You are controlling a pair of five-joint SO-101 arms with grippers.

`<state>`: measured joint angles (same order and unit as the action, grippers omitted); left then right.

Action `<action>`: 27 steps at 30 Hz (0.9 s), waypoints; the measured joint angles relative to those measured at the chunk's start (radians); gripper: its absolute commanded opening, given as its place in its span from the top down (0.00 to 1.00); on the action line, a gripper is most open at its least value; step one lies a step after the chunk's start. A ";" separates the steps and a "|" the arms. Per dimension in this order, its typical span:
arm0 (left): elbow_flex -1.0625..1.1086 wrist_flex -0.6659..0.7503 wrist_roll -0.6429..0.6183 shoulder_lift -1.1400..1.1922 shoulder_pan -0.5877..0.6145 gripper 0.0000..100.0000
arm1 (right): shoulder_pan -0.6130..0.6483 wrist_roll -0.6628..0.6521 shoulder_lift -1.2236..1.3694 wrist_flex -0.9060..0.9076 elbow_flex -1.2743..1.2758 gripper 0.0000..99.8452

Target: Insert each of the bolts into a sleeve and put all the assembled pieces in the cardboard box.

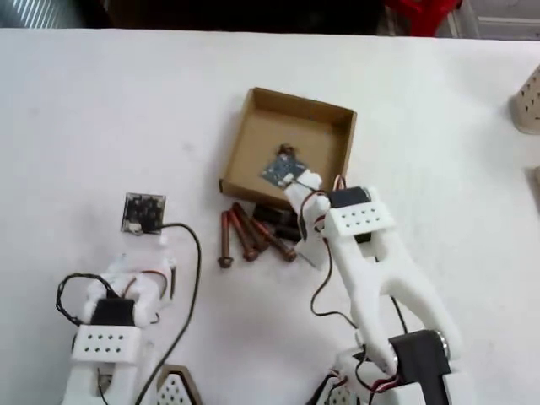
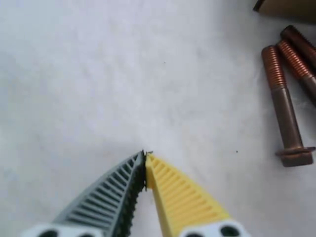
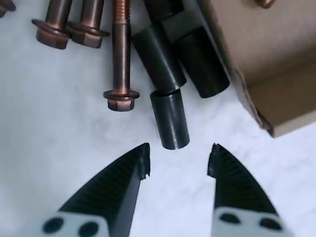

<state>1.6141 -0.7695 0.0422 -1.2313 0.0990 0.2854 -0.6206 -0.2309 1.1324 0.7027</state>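
Note:
Several copper bolts [image 1: 245, 234] lie side by side on the white table just in front of the cardboard box [image 1: 253, 114]. Black sleeves [image 1: 275, 216] lie beside them, against the box wall. My right gripper [image 3: 178, 160] is open low over the table, and one black sleeve [image 3: 169, 118] lies just ahead of the gap between its black fingers. Two more sleeves [image 3: 202, 61] lie beyond it, next to a bolt [image 3: 120, 54]. My left gripper [image 2: 144, 159] is shut on nothing over bare table, with bolts [image 2: 285, 106] off to its side. A dark piece [image 1: 283, 169] lies in the box.
A small black square board [image 1: 143, 212] with a cable is the left arm's wrist camera, mounted on the arm above the table. The right arm [image 1: 363, 245] stretches from the front edge towards the box. A pale perforated object [image 1: 527, 101] stands at the far right edge.

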 measured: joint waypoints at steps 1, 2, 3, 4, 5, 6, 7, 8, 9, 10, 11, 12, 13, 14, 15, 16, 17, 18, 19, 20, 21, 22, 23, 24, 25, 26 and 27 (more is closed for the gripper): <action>0.000 0.000 0.000 0.000 0.000 0.98 | 0.003 0.000 0.000 -0.011 0.000 0.88; 0.000 0.000 0.000 0.000 0.000 0.98 | 0.003 0.000 0.000 -0.023 0.000 0.88; 0.000 0.000 0.000 0.000 0.000 0.98 | 0.003 0.000 0.000 -0.037 0.002 0.88; 0.000 0.000 0.000 0.000 0.000 0.98 | 0.002 0.000 0.000 -0.054 0.011 0.88; 0.000 0.000 0.000 0.000 0.000 0.98 | 0.002 0.000 0.000 -0.071 0.023 0.88; 0.000 0.000 0.000 0.000 0.000 0.98 | 0.002 0.000 0.000 -0.089 0.032 0.88; 0.000 0.000 0.000 0.000 0.000 0.98 | 0.011 0.000 0.006 -0.104 0.040 0.88; 0.000 0.000 0.000 0.000 0.000 0.98 | 0.021 0.000 0.017 -0.118 0.044 0.89; 0.000 0.000 0.000 0.000 0.000 0.98 | 0.029 0.000 0.034 -0.130 0.049 0.89; 0.000 0.000 0.000 0.000 0.000 0.98 | 0.031 0.000 0.054 -0.143 0.051 0.89; 0.000 0.000 0.000 0.000 0.000 0.98 | 0.031 0.000 0.075 -0.158 0.051 0.89; 0.000 0.000 0.000 0.000 0.000 0.98 | 0.028 0.000 0.098 -0.178 0.051 0.89; 0.000 0.000 0.000 0.000 0.000 0.98 | 0.026 0.000 0.123 -0.203 0.052 0.89; 0.000 0.000 0.000 0.000 0.000 0.98 | 0.026 0.000 0.143 -0.224 0.052 0.89; 0.000 0.000 0.000 0.000 0.000 0.98 | 0.026 0.000 0.158 -0.233 0.052 0.89; 0.000 0.000 0.000 0.000 0.000 0.98 | 0.028 0.000 0.163 -0.235 0.051 0.89; 0.000 0.000 0.000 0.000 0.000 0.98 | 0.026 0.000 0.169 -0.233 0.049 0.89; 0.000 0.000 0.000 0.000 0.000 0.98 | 0.026 0.000 0.169 -0.232 0.049 0.91; 0.000 0.000 0.000 0.000 0.000 0.98 | 0.026 0.000 0.170 -0.232 0.049 0.94; 0.000 0.000 0.000 0.000 0.000 0.98 | 0.026 0.000 0.170 -0.232 0.049 0.98; 0.000 0.000 0.000 0.000 0.000 0.98 | 0.025 0.000 0.170 -0.235 0.049 0.99; 0.000 0.000 0.000 0.000 0.000 0.98 | 0.023 0.000 0.173 -0.238 0.048 0.97; 0.000 0.000 0.000 0.000 0.000 0.98 | 0.023 0.000 0.178 -0.239 0.048 0.97; 0.000 0.000 0.000 0.000 0.000 0.98 | 0.023 0.000 0.180 -0.239 0.046 0.98; 0.000 0.000 0.000 0.000 0.000 0.98 | 0.021 0.002 0.180 -0.239 0.046 0.98; 0.000 0.000 0.000 0.000 0.000 0.98 | 0.020 0.002 0.180 -0.239 0.046 0.98; 0.000 0.000 0.000 0.000 0.000 0.98 | 0.014 0.002 0.180 -0.241 0.046 0.98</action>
<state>1.6141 -0.7695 0.0422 -1.2313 0.0990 0.2992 -0.6191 -0.0514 0.8915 0.7488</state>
